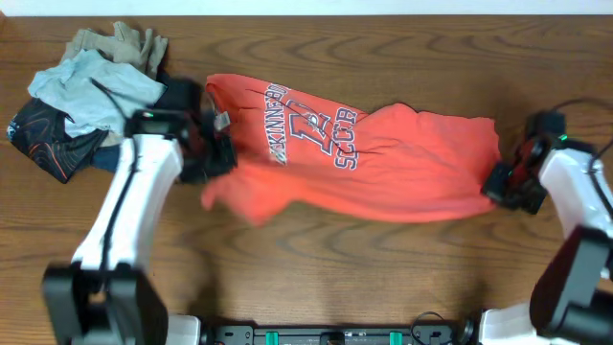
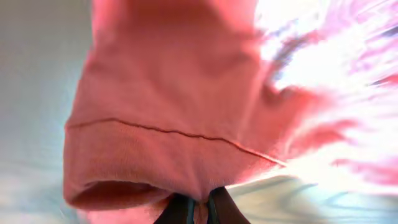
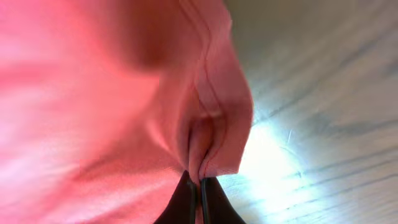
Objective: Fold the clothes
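Observation:
The coral-red T-shirt (image 1: 383, 163) with white lettering lies stretched across the table between my two arms, chest side up. A small white tag (image 1: 221, 121) shows near the collar. My left gripper (image 1: 218, 158) is shut on the shirt's left end by the sleeve. In the left wrist view its jaws (image 2: 200, 208) pinch the red cloth (image 2: 168, 93). My right gripper (image 1: 500, 182) is shut on the shirt's right edge. In the right wrist view its jaws (image 3: 198, 196) pinch a fold of hem (image 3: 211, 124).
A heap of light-blue, tan, navy and black patterned garments (image 1: 81, 96) sits at the back left, just behind my left arm. Bare wooden tabletop (image 1: 383, 278) lies in front of the shirt.

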`<move>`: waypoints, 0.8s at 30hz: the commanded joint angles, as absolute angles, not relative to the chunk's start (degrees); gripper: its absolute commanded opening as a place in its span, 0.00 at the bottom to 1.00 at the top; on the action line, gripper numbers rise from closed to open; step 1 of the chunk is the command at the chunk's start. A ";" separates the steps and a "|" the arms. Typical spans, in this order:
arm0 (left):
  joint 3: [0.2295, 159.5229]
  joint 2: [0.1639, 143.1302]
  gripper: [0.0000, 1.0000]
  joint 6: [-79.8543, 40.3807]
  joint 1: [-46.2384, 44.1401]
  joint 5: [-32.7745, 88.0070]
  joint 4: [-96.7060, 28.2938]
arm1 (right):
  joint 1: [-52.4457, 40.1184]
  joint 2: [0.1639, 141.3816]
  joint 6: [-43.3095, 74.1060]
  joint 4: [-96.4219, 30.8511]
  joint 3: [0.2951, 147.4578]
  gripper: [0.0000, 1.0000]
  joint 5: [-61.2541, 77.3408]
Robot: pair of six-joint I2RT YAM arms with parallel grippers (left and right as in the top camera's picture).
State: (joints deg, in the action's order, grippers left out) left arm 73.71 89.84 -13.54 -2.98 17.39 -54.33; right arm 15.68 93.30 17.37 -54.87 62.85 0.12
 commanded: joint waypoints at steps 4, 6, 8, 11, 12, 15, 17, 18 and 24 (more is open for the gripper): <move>87.00 82.63 0.06 -11.42 -0.14 16.25 -55.02 | 16.23 84.23 12.23 -60.99 77.28 0.01 4.97; 90.63 81.23 0.06 -11.44 0.67 16.25 -55.02 | 16.23 82.41 10.94 -63.07 81.73 0.01 4.97; 93.73 80.01 0.06 -11.46 1.41 16.27 -54.96 | 16.23 80.82 9.93 -64.64 85.71 0.01 4.97; 98.76 78.19 0.06 -11.64 2.44 16.49 -54.81 | 16.25 78.48 9.10 -66.24 91.35 0.01 4.93; 100.60 77.60 0.06 -11.66 2.72 16.49 -54.74 | 16.25 77.60 9.10 -66.39 93.19 0.01 4.93; 105.34 76.05 0.06 -11.64 3.29 16.45 -54.50 | 16.25 75.00 9.10 -65.91 98.02 0.01 4.32; 107.46 75.07 0.06 -11.64 3.55 16.43 -53.82 | 16.25 73.32 9.13 -64.99 100.86 0.01 2.63; 108.38 74.52 0.06 -11.64 3.60 16.36 -53.15 | 16.23 72.44 9.13 -64.40 102.19 0.01 1.28; 109.75 72.62 0.07 -11.64 3.60 15.44 -47.44 | 16.23 68.84 9.10 -59.48 105.69 0.01 -3.97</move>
State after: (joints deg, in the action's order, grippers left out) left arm 108.71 72.86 -12.12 2.90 17.61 -48.93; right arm 15.68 69.56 9.98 -60.51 104.55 1.32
